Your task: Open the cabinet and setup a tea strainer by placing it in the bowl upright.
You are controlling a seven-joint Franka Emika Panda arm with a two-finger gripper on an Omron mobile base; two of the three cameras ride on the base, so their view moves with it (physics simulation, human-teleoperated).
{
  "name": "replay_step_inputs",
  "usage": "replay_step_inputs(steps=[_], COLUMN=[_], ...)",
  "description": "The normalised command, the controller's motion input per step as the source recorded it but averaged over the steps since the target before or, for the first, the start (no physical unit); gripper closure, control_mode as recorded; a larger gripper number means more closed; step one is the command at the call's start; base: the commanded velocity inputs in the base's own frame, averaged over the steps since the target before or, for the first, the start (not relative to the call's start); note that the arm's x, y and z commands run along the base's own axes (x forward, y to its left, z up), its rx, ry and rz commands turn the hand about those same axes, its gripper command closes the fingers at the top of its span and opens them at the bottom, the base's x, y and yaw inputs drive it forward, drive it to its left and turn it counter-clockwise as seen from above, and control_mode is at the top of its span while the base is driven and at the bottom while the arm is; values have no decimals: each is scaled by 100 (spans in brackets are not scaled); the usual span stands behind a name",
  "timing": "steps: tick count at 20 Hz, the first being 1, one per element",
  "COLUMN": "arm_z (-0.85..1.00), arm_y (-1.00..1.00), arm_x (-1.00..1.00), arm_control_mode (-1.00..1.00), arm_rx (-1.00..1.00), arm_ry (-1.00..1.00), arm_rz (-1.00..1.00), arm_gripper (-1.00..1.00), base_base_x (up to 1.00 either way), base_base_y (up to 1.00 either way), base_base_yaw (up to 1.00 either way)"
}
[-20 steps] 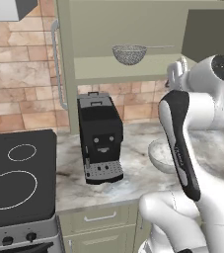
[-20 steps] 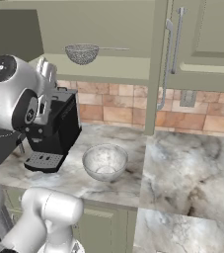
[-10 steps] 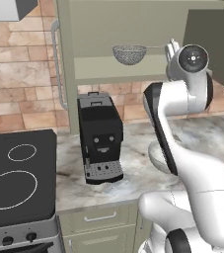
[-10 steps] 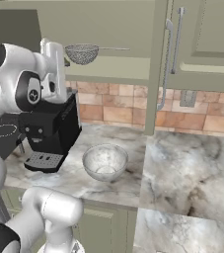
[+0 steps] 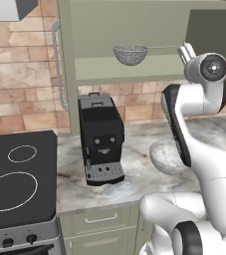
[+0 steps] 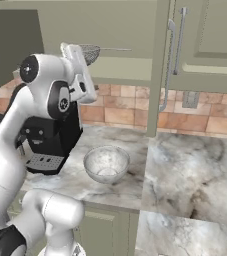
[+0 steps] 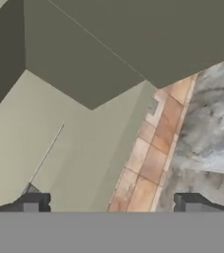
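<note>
Left base view: nearest, the bowl waits empty on the bench, ready to receive. Above, the pincer stands released beside the handle of the tea strainer, which rests on the shelf of the open cabinet.

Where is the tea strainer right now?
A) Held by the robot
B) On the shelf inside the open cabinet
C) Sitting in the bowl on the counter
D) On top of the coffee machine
B: the strainer rests on the cabinet shelf with its thin handle pointing sideways, while the bowl on the counter below is empty and the open end effector holds nothing.
</note>
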Motion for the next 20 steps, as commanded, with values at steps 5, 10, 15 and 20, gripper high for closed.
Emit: replay_step_inputs(steps=[5,10,15,20], arm_z=[4,34,26,7], arm_y=[-25,-1,-6,0], arm_x=[2,4,19,16], arm_control_mode=[-100,-100,-100,-100], arm_rx=[-14,6,23,23], arm_ry=[-1,13,4,12], arm_rz=[20,6,-1,-11], arm_gripper=[-100,-100,-100,-100], base_base_x=[0,0,0,0], base_base_y=[0,0,0,0], base_base_yaw=[0,0,0,0])
